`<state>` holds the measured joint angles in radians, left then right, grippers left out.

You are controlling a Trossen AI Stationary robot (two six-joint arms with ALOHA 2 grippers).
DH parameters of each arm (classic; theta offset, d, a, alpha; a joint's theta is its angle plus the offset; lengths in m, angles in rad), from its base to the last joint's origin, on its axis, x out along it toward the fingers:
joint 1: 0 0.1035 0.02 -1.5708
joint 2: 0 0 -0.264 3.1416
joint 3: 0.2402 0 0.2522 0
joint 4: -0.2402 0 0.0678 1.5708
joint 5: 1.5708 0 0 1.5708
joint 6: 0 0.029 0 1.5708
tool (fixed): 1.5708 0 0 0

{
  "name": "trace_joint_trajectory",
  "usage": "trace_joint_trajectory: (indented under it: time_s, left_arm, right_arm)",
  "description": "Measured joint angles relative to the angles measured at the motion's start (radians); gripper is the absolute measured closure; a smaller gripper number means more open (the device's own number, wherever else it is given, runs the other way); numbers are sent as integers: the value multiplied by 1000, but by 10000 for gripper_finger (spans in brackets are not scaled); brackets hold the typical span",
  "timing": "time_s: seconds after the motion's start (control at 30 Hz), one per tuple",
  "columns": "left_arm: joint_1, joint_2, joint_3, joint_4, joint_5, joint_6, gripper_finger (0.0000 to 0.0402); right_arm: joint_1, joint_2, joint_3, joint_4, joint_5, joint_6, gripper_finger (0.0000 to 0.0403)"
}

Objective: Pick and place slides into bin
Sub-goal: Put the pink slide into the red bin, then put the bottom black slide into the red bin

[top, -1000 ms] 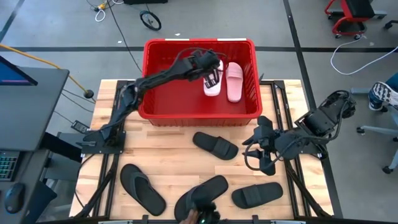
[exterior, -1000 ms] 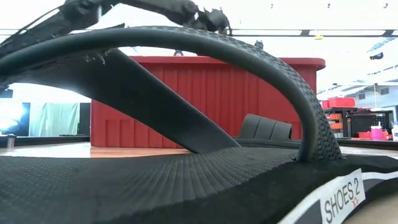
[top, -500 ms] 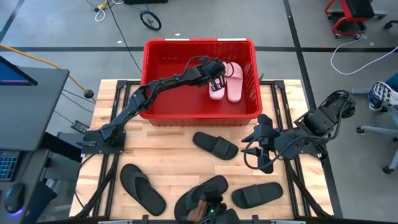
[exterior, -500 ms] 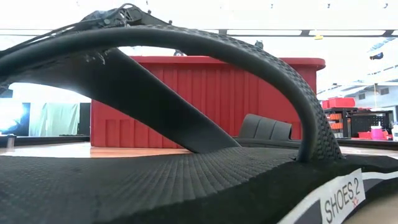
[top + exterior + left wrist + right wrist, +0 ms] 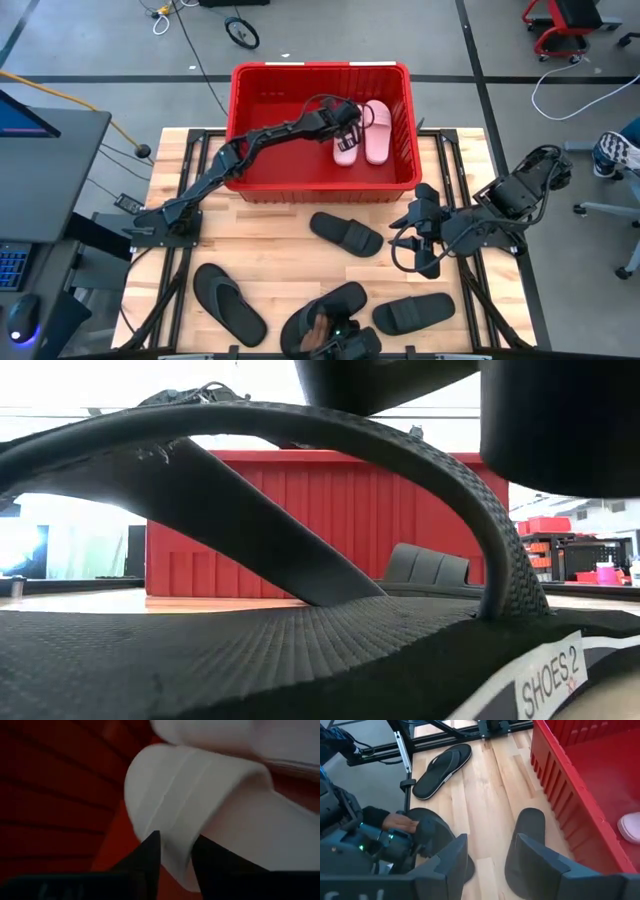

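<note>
The red bin (image 5: 320, 68) stands at the table's far middle. Two pale pink slides lie in it side by side: one (image 5: 377, 130) to the right, one (image 5: 345, 145) under my left gripper (image 5: 345, 118), which reaches into the bin and is opening to release it (image 5: 200, 805). My right gripper (image 5: 415, 235) waits open and empty over the table's right side. On the table lie two black slides (image 5: 347, 233) (image 5: 413, 312) and two black flip-flops (image 5: 228, 300) (image 5: 325, 305). My left gripper is letting go of the rim of the pink slide's ribbed wide strap (image 5: 175, 845) between its two fingers (image 5: 150, 857). It comes from above, slanting from the table's left. The slide lies low in the bin beside the other pink slide; whether it rests on the floor does not show.
A person's hand (image 5: 318, 335) reaches in at the near edge by the flip-flop and also shows in the right wrist view (image 5: 400, 822). The flip-flop (image 5: 300, 650) fills the low view, with a dark shape (image 5: 540, 410) above it. Bare wood lies left of the black slides.
My left gripper has gone down into the bin and a little toward its right wall with the pink slide. The slide stood upright above the floor and now lies low beside the other pink slide. A dark shape has come into the low view's top.
</note>
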<state>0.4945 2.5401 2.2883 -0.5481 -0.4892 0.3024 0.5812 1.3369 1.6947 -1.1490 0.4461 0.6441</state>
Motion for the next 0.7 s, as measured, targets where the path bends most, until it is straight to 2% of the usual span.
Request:
trace_joint_trajectory:
  time_s: [0.2, 0.4, 0.57, 0.7]
  left_arm:
    - [10, 0, 0, 5, -10, -99, 246]
    - [-27, 0, 0, 18, -2, -92, 227]
    - [-81, -4, 33, 15, -19, 42, 223]
    - [-126, -22, 63, 94, -132, 233, 223]
  right_arm:
    - [0, 0, 0, -7, -1, 1, 230]
    - [0, 0, 0, -14, -1, 1, 230]
    - [0, 0, 0, -15, -1, 1, 230]
    - [5, 0, 0, -15, -1, 1, 230]
